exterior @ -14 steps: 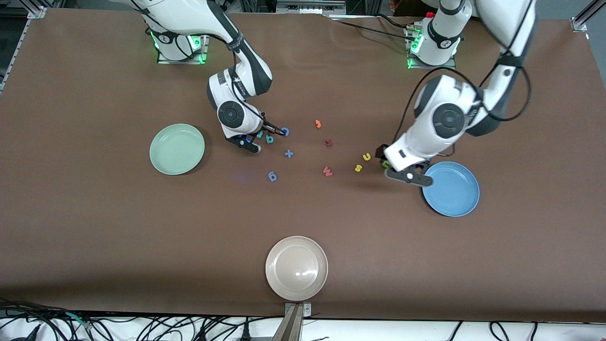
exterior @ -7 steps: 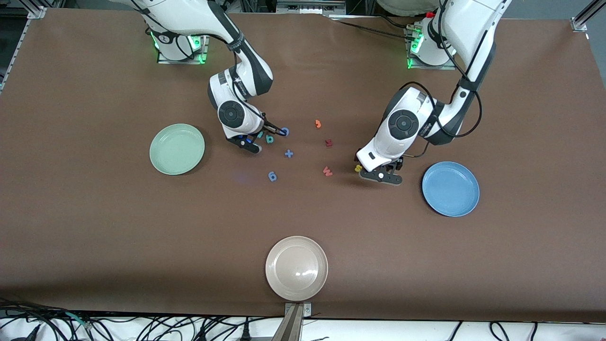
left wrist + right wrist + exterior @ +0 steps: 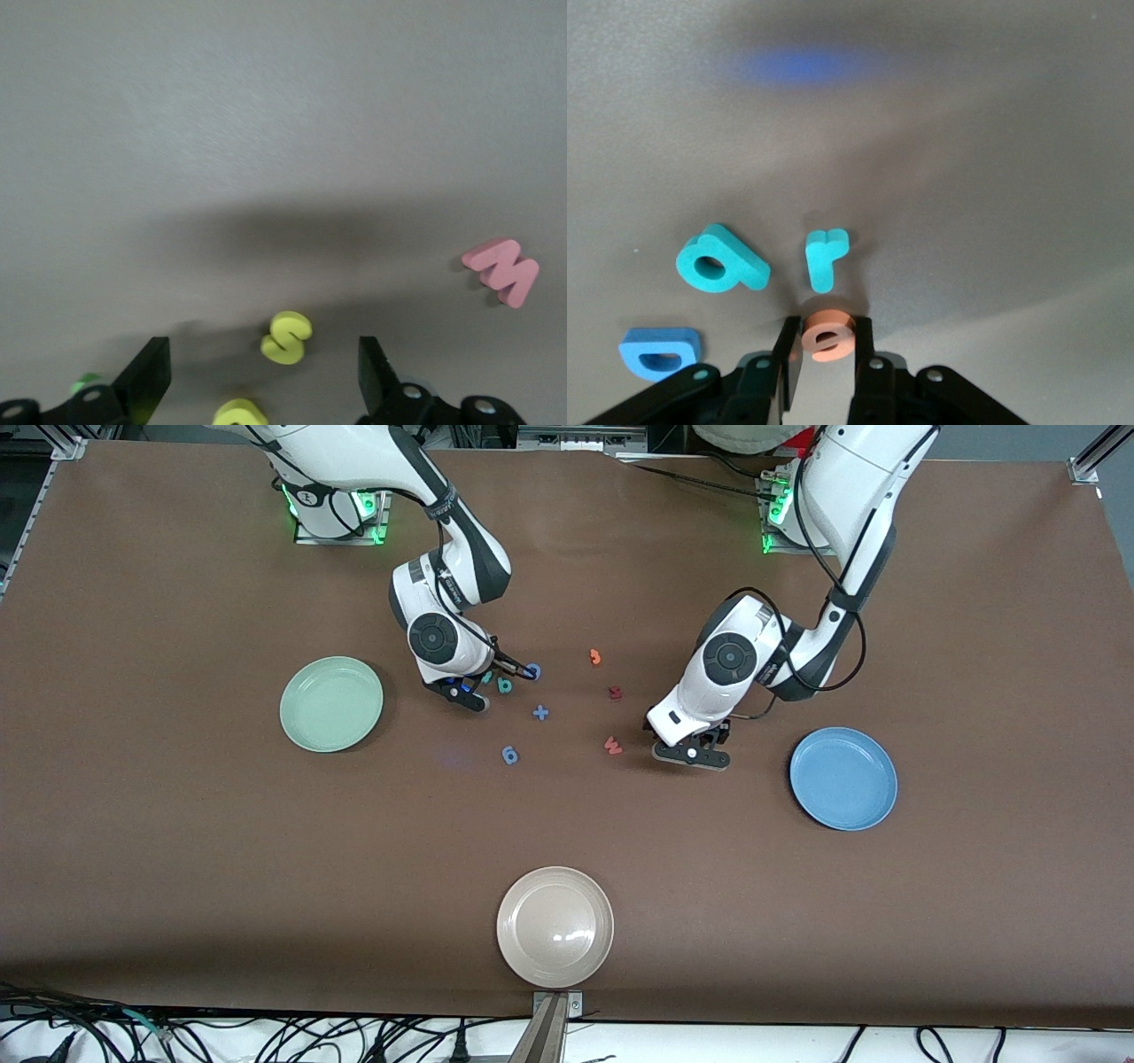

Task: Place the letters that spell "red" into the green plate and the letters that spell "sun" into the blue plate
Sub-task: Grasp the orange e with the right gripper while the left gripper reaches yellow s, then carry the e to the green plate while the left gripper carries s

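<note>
left gripper [image 3: 263, 372] shifted over yellow "s" [image 3: 286, 336], open

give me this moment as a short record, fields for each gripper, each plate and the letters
right gripper: low at the table, shut on the orange e
near it: teal r, teal d, blue D, all lying flat
left gripper: open, low over the yellow s, holding nothing
also there: yellow u beside the s, reddish M apart from them
green plate: no letters in it
blue plate: no letters in it
beige plate: nearest the front camera, no letters in it
</note>
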